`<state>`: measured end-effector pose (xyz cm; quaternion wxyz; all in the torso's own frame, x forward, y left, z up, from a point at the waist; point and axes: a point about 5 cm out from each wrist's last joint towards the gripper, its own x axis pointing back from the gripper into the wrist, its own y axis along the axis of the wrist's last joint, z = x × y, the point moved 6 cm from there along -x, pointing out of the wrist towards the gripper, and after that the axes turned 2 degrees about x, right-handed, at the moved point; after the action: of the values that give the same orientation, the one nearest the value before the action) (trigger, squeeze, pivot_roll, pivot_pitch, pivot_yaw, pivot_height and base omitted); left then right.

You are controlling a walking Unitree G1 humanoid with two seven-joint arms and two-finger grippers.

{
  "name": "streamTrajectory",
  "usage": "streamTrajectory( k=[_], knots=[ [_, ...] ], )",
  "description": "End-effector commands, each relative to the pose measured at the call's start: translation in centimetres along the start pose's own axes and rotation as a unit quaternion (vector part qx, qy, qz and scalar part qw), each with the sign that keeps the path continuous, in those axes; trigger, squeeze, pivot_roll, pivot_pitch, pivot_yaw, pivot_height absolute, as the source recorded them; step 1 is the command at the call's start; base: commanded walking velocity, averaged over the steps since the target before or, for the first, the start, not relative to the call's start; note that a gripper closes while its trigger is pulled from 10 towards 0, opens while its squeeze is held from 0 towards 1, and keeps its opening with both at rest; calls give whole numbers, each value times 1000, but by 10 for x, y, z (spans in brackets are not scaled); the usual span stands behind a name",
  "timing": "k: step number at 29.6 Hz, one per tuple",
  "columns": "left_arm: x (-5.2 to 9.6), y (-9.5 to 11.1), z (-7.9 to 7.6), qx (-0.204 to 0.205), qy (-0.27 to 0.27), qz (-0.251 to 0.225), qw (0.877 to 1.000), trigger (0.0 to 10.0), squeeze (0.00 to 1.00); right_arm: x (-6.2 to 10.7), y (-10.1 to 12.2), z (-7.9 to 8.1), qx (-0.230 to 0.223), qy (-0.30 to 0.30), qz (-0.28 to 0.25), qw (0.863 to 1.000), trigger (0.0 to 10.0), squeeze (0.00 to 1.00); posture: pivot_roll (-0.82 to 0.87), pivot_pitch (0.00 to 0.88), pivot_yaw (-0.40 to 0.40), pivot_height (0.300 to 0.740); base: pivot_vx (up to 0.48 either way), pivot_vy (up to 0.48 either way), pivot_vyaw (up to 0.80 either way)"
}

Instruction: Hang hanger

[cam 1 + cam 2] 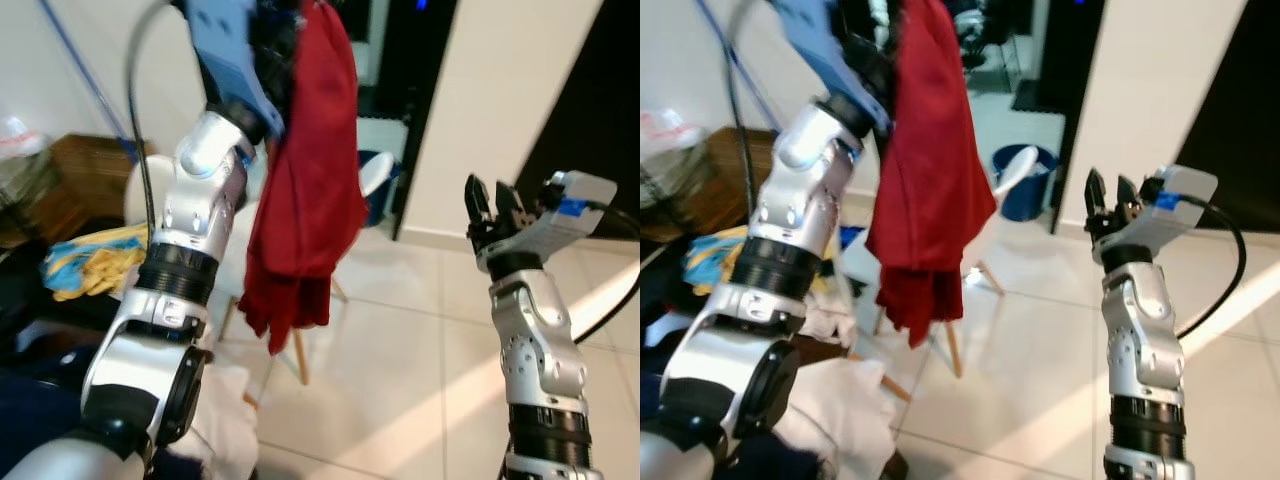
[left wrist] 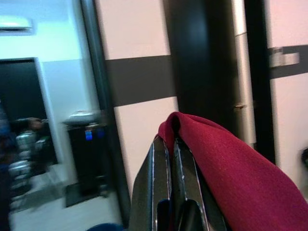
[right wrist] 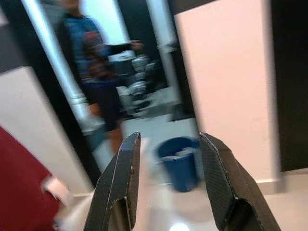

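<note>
A red garment point(image 1: 310, 170) hangs in long folds from my raised left gripper point(image 2: 168, 142), whose black fingers point(image 2: 161, 163) are pressed together with the cloth's top fold draped over them. I cannot make out a hanger under the cloth. In the eye views the left arm point(image 1: 205, 190) reaches up to the frame's top edge. My right gripper point(image 1: 490, 200) is held up at the right, apart from the garment, open with nothing between its fingers point(image 3: 120, 173).
A white chair point(image 1: 375, 170) stands behind the garment. A blue bucket point(image 1: 1025, 180) sits by a dark doorway, where a person point(image 3: 96, 62) stands. Yellow-blue clothes point(image 1: 95, 260) and white cloth point(image 1: 840, 400) lie at the left. Tiled floor point(image 1: 400, 350) is free at the right.
</note>
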<state>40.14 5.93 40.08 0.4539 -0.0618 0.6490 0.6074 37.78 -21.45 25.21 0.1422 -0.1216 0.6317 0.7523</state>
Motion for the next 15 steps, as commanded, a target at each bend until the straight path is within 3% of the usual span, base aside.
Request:
streamTrajectory(
  k=[1,3,6,8,9,12,15],
  knots=[
    [7,-5,1,6,5,4,1000,0,0,4,-9,6,5,4,11,1000,10000,0,15,123,36,740,0,0,-800],
    [7,-5,1,6,5,4,1000,0,0,4,-9,6,5,4,11,1000,10000,0,15,123,36,740,0,0,-800],
    [27,-38,-4,30,12,51,998,0,0,14,-29,6,26,-2,41,999,10000,0,12,128,33,740,0,0,-800],
    [27,-38,-4,30,12,51,998,0,0,14,-29,6,26,-2,41,999,10000,0,12,128,33,740,0,0,-800],
    [38,-54,-8,36,11,78,996,0,0,19,-39,6,32,-7,56,998,10000,0,10,131,32,740,0,0,-800],
    [47,-65,-11,41,13,98,994,0,0,23,-48,5,40,-10,71,997,10000,0,9,131,30,740,0,0,-800],
    [71,-95,-13,72,40,158,984,0,0,35,-74,1,58,-19,116,991,10000,0,5,134,20,740,0,0,-800]
  ],
)
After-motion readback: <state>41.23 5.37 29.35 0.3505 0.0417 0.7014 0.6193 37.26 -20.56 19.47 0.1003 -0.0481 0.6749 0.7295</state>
